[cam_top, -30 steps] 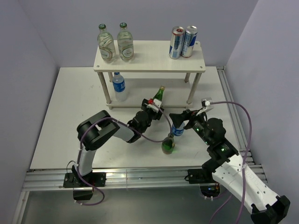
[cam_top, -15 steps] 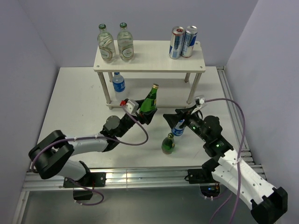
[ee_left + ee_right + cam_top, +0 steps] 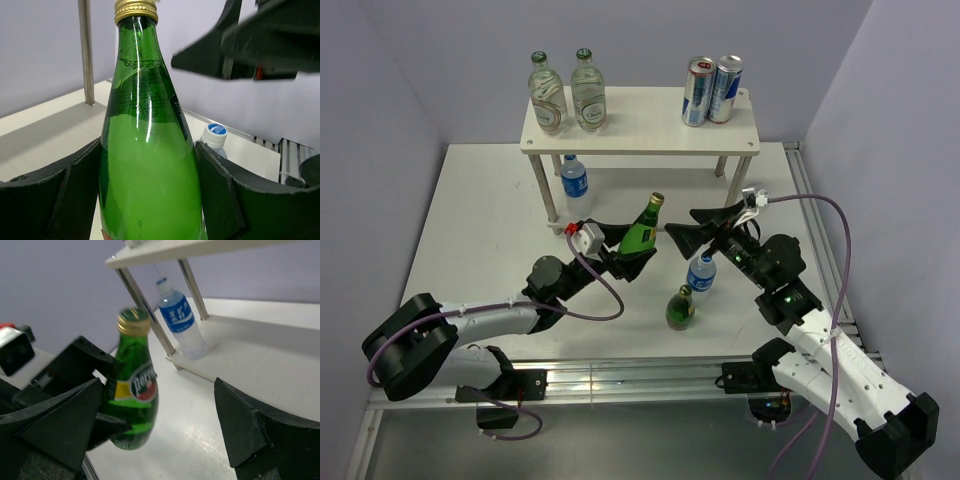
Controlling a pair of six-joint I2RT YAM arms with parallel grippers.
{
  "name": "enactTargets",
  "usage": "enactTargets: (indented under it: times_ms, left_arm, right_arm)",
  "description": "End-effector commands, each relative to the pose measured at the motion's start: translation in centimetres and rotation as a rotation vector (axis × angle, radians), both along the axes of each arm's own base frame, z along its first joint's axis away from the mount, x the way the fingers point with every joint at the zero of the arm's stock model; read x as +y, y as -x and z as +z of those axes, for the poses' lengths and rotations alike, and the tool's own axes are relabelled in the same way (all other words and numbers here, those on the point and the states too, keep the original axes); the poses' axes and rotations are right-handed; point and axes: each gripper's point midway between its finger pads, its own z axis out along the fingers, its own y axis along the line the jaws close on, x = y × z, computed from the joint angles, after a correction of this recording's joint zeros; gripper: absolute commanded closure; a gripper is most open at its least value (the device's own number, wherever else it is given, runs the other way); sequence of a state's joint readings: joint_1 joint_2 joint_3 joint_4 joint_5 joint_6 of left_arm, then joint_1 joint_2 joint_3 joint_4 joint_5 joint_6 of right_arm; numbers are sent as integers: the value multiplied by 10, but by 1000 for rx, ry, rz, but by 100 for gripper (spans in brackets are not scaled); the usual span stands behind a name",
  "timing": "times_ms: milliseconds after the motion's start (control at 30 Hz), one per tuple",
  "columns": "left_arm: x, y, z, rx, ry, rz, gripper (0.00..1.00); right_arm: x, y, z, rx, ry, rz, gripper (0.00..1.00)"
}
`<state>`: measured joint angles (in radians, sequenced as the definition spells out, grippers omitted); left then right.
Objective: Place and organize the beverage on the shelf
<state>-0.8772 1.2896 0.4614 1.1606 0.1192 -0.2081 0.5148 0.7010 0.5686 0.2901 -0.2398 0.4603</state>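
Note:
The shelf [image 3: 640,125] stands at the back, with two clear glass bottles [image 3: 567,95] and two cans [image 3: 712,90] on its top board. A small water bottle [image 3: 575,185] stands on its lower board and shows in the right wrist view [image 3: 179,320]. My left gripper [image 3: 628,250] is shut on a green glass bottle [image 3: 640,235], tilted and held above the table in front of the shelf; it fills the left wrist view [image 3: 147,165]. My right gripper [image 3: 682,222] is open and empty just right of that bottle [image 3: 134,390].
A second small water bottle [image 3: 701,272] and a second green bottle [image 3: 680,308] stand on the table below my right gripper. The water bottle's cap shows in the left wrist view [image 3: 216,131]. A shelf leg [image 3: 86,50] is behind the held bottle.
My left arm has lifted the green bottle higher. My right gripper has risen away from the small water bottle toward the held bottle, jaws wide.

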Motion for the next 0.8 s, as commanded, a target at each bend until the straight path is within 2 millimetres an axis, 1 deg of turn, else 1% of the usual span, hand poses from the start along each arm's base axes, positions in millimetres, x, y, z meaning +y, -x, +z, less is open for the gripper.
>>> enactTargets:
  times_ms: [0, 167, 200, 233, 267, 333, 367, 467, 500, 567, 633, 667, 700, 767]
  left_arm:
    - [24, 31, 101, -238, 308, -53, 100]
    - [21, 34, 101, -240, 315, -79, 100]
    - [21, 35, 101, -240, 318, -84, 100]
    - [21, 35, 101, -237, 321, -88, 100]
    - [21, 37, 102, -241, 321, -95, 100]
    - [21, 37, 102, -236, 323, -101, 100]
    - [20, 38, 100, -236, 319, -107, 100]
    - [20, 40, 98, -238, 318, -115, 100]
    - [20, 41, 97, -238, 320, -116, 100]
    - [22, 42, 97, -240, 324, -118, 100]
    - [21, 42, 97, -238, 319, -121, 100]
    - [21, 43, 96, -241, 317, -123, 100]
    - [21, 43, 95, -240, 318, -122, 100]
    - [22, 43, 94, -242, 322, -122, 100]
  right_arm:
    - [7, 3, 43, -88, -56, 37, 0]
    - [17, -5, 52, -91, -93, 67, 0]
    - [21, -10, 47, -67, -99, 70, 0]
    - [22, -12, 51, -79, -114, 72, 0]
    - [25, -17, 45, -66, -111, 74, 0]
    - [28, -21, 47, -69, -132, 78, 0]
    - [31, -26, 43, -60, -132, 77, 0]
    - [37, -35, 43, -60, -143, 80, 0]
    - [38, -37, 43, -56, -144, 79, 3]
    - [40, -42, 40, -47, -144, 76, 6]
    - [42, -46, 39, -45, -147, 72, 20]
    - [43, -48, 37, -39, -145, 71, 30]
    - [43, -50, 35, -32, -146, 68, 50]
    - [44, -54, 30, -16, -141, 58, 64]
